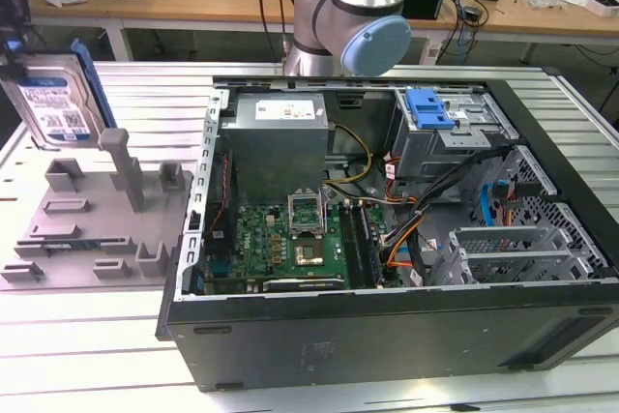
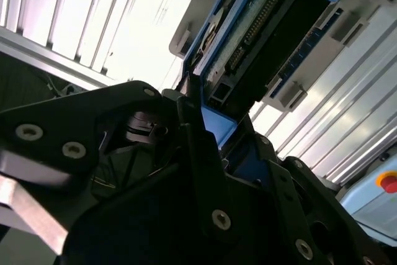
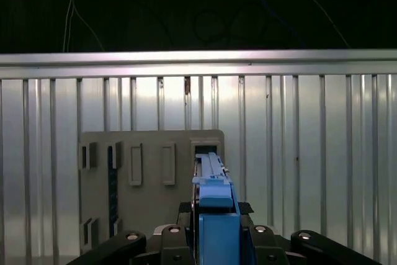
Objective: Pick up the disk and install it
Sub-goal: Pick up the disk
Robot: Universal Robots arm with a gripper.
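**Disk in the grasp, above its holder.** In the exterior view we see the disk (image 1: 50, 103) at the far left, standing upright with its labelled face toward the camera and its blue bracket along the right-hand edge. It stands over the far side of the grey holder plate (image 1: 87, 229). Its lower edge does not touch the plate. A grey post (image 1: 121, 166) rises from the plate just beside the disk's lower corner.

In the first wrist view the pincer (image 3: 214, 215) is clamped on the disk, one dark finger (image 3: 180, 215) on each side of the blue bracket edge. Beyond that edge lies an open slot (image 3: 206, 149) in the plate. In the second wrist view the connector edge of the disk (image 2: 260, 23) runs away from the fingers over the ribbed desk (image 2: 124, 23).

The open computer case (image 1: 387, 336) lies on the desk just beside the plate, on the exterior view's right, with its left wall close to the plate's edge. Inside, the drive cage with a blue latch (image 1: 428, 108) sits at the far right corner. Cables (image 1: 426, 210) cross the space between it and the green board (image 1: 290, 239). The arm (image 1: 353, 7) stands behind the case. Bare desk lies in front of both the plate and the case.
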